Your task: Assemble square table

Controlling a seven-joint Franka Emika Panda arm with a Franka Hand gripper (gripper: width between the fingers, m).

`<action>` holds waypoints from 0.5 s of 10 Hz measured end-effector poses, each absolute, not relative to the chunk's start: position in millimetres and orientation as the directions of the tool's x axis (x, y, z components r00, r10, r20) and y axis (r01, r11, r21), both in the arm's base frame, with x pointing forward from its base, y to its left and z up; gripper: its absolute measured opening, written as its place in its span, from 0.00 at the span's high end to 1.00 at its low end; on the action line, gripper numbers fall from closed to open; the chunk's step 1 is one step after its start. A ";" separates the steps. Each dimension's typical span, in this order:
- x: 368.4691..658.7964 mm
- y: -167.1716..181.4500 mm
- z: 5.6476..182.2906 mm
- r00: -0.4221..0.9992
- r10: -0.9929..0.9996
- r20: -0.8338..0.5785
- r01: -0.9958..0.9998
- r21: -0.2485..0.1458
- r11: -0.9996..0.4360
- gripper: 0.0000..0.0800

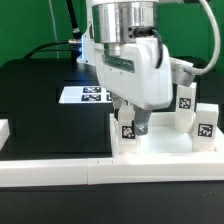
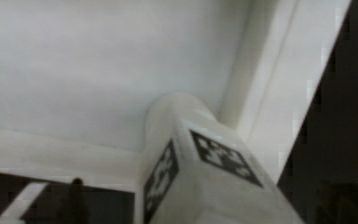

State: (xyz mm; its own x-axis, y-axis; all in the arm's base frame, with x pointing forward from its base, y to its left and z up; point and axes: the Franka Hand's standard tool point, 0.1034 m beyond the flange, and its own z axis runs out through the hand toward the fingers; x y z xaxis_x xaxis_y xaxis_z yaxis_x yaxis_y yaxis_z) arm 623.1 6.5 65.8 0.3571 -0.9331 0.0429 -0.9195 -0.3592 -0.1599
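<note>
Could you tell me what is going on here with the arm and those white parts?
The Panda arm's gripper hangs low over a white tagged leg standing on the square tabletop, its jaws apart rather than clamped. Two more tagged legs stand at the exterior view's right. The marker board lies behind.

The big white robot arm (image 1: 128, 55) hung low over the black table (image 1: 40, 110). Its end effector (image 1: 137, 124) was down by a short white leg (image 1: 127, 130) with a black-and-white tag. The fingers stood apart. That leg stood on the white square top (image 1: 165, 148). Two more tagged legs (image 1: 196, 115) stood near the exterior view's right. The marker board (image 1: 82, 96) lay flat further back. A long white rail (image 1: 110, 172) ran along the front.
</note>
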 end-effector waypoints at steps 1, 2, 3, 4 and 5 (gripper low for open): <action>623.1 5.8 65.8 0.407 -0.912 0.052 -0.898 -0.157 -0.410 0.19; 623.1 6.0 65.8 0.447 -0.892 0.060 -0.879 -0.154 -0.451 0.19; 623.0 5.8 65.3 0.625 -0.774 0.100 -0.765 -0.120 -0.633 0.19; 622.6 6.9 61.9 0.798 -0.587 0.133 -0.585 -0.061 -0.809 0.19; 621.0 5.8 58.9 0.847 -0.515 0.133 -0.514 -0.042 -0.857 0.19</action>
